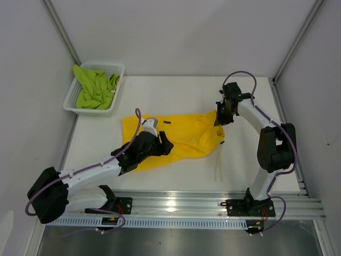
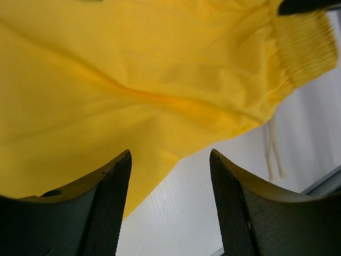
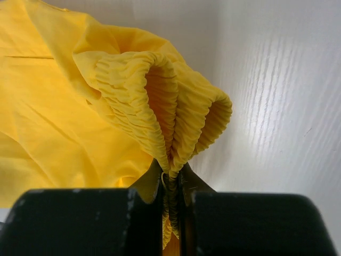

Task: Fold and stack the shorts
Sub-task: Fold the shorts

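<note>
right tool (image 3: 171,184) clamped on yellow shorts (image 1: 181,136) waistband | left tool (image 2: 170,158) parted, holding nothing | long axis left-right, waistband rightward

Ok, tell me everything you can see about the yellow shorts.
The yellow shorts are bright, wrinkled fabric, spread flat across the middle of the table. The ribbed elastic waistband is bunched and pinched in the shut right gripper at their right end. A white drawstring trails toward the near edge. The left gripper stands open over their near-left part.

- The yellow shorts (image 1: 181,140) are lying spread on the table (image 1: 176,90), ribbed waistband bunching up at the right.
- The lime green shorts (image 1: 95,88) are sitting crumpled in the far-left basket (image 1: 120,80).
</note>
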### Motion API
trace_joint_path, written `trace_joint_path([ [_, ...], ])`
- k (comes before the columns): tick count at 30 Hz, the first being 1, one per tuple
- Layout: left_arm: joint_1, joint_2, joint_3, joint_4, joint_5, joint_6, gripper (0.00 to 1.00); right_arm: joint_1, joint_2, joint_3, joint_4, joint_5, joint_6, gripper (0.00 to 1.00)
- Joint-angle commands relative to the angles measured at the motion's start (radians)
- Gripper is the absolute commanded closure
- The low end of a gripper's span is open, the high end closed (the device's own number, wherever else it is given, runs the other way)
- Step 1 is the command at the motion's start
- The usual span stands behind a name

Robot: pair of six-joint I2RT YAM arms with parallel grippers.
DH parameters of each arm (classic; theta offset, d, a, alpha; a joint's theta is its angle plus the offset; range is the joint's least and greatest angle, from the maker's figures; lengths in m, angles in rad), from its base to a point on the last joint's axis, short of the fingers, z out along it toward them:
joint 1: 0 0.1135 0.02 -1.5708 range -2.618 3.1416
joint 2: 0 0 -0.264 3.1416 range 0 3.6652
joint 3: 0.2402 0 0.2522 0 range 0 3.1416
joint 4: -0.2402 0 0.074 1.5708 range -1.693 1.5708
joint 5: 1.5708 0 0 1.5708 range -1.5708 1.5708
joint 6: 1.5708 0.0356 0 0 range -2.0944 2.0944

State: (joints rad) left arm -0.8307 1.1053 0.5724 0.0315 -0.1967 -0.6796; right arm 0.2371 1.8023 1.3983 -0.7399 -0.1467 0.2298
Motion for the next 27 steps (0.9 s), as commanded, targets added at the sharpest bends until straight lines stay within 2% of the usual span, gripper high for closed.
trace_joint_path([
  [1, 0.019, 0.121, 0.012, 0.07, 0.033, 0.031, 0.37, -0.025, -0.027, 0.051, -0.072, 0.023, -0.05, 1.0],
  [9, 0.018, 0.304, -0.055, 0.293, 0.144, 0.023, 0.41, -0.131, -0.012, 0.024, 0.055, -0.187, -0.02, 1.0],
  [10, 0.012, 0.321, -0.065, 0.3, 0.155, 0.026, 0.42, -0.14, 0.003, 0.025, 0.066, -0.235, -0.011, 1.0],
  [13, -0.001, 0.369, -0.069, 0.283, 0.163, 0.028, 0.51, -0.163, 0.046, 0.05, 0.083, -0.258, -0.003, 1.0],
  [15, -0.01, 0.398, -0.071, 0.263, 0.157, 0.028, 0.53, -0.18, 0.069, 0.076, 0.089, -0.284, 0.002, 1.0],
  [19, -0.039, 0.435, -0.085, 0.246, 0.144, 0.011, 0.68, -0.225, 0.109, 0.088, 0.14, -0.309, 0.051, 1.0],
  [27, -0.172, 0.473, -0.181, 0.323, 0.114, -0.077, 0.76, -0.334, 0.221, 0.12, 0.267, -0.447, 0.218, 1.0],
])
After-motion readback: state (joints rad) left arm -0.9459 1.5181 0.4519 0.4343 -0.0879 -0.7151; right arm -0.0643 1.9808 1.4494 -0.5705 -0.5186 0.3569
